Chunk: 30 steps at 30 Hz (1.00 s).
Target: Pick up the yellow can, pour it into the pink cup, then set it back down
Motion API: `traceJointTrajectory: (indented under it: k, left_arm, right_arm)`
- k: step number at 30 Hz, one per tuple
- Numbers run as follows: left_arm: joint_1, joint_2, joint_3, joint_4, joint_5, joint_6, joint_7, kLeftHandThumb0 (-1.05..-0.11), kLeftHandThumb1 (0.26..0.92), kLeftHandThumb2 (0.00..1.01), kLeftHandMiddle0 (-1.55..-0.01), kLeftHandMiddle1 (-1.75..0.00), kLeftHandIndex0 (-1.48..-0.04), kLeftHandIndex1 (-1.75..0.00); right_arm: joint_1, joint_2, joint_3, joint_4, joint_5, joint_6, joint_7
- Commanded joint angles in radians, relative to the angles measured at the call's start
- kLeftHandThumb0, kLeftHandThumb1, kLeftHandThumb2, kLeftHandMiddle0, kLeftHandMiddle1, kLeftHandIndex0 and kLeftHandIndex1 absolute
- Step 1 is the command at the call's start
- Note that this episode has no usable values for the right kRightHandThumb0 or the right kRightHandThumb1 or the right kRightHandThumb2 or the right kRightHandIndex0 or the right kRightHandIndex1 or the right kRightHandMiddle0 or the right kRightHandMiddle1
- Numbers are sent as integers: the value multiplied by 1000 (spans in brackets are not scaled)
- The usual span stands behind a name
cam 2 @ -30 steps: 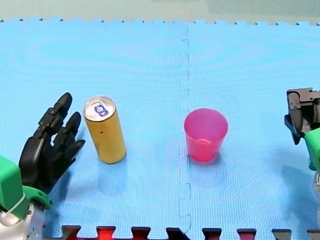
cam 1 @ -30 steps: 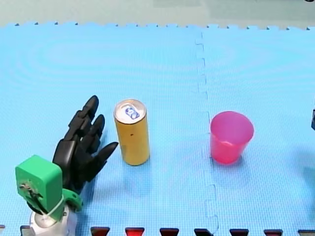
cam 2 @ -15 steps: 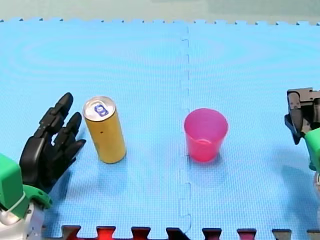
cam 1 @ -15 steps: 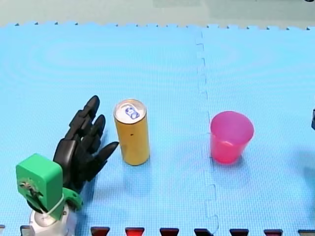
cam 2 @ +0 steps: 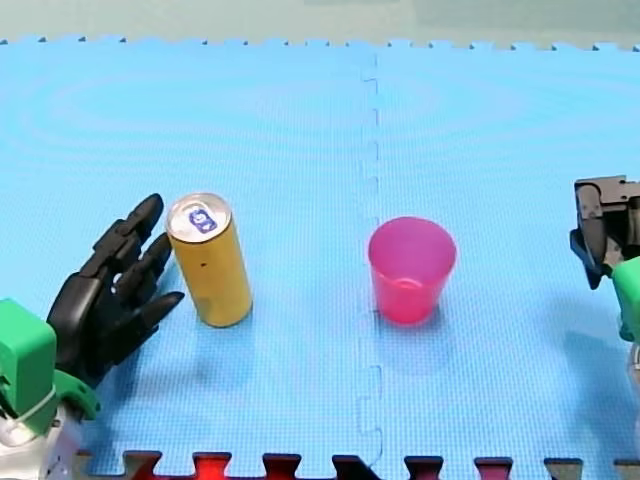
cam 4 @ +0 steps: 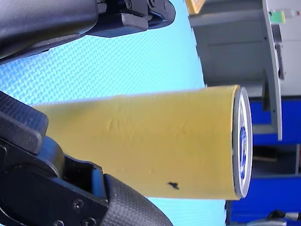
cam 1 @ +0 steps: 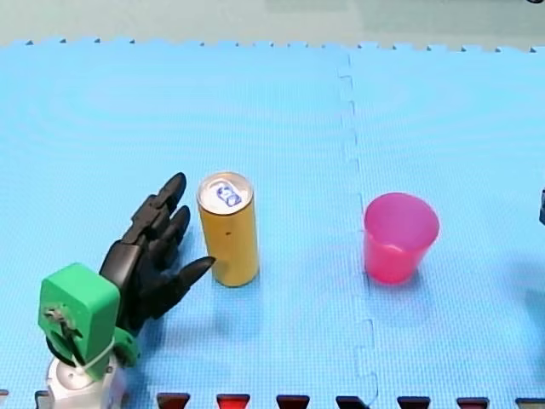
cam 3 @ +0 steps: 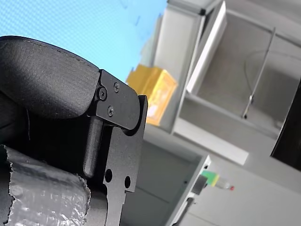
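The yellow can (cam 1: pixel 228 230) stands upright on the blue foam mat (cam 1: pixel 281 111), left of centre, with its silver top and blue tab facing up. My left hand (cam 1: pixel 186 227) is just left of the can, open, with the thumb tip close to the can's lower side. In the second wrist view the can (cam 4: pixel 155 141) lies between the black fingers (cam 4: pixel 56 19) and the thumb, which are not closed on it. The pink cup (cam 1: pixel 398 239) stands upright to the right of the can, about a can's height away. My right hand (cam 2: pixel 603 232) is at the mat's right edge, far from both.
A jigsaw seam (cam 1: pixel 351 128) runs front to back between the can and the cup. Red and black teeth (cam 1: pixel 232 400) line the mat's near edge. The first wrist view looks past a black hand part (cam 3: pixel 61 94) at grey shelving and a yellow box (cam 3: pixel 153 92).
My left hand has moved right, closer to the can, and its thumb now reaches the can's lower side. Can, cup and right hand have not moved.
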<state>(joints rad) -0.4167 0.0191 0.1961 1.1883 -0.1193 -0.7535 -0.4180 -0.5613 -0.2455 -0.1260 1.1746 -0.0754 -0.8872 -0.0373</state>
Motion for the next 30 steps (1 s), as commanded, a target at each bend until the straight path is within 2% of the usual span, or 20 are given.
traceJointTrajectory:
  k: [1,19,27,30]
  left_arm:
    - [-6,7,-2,8,3,-3,-6,-1048,789,11,-168,-5,-188,0]
    - [-26,21,-30,39,35,15,-33,-1048,800,7,-209,-21,-183,-4]
    - [-38,17,-24,42,29,23,-47,-1048,781,0,-227,-25,-193,-7]
    - [-43,16,-17,42,18,34,-61,-1048,745,0,-229,-22,-188,-3]
  right_arm:
    - [3,-7,-4,-1,6,-4,2]
    - [4,-10,-5,-2,4,-3,0]
    - [4,-15,-10,-2,11,-7,10]
    - [3,-16,-12,-2,12,-6,14]
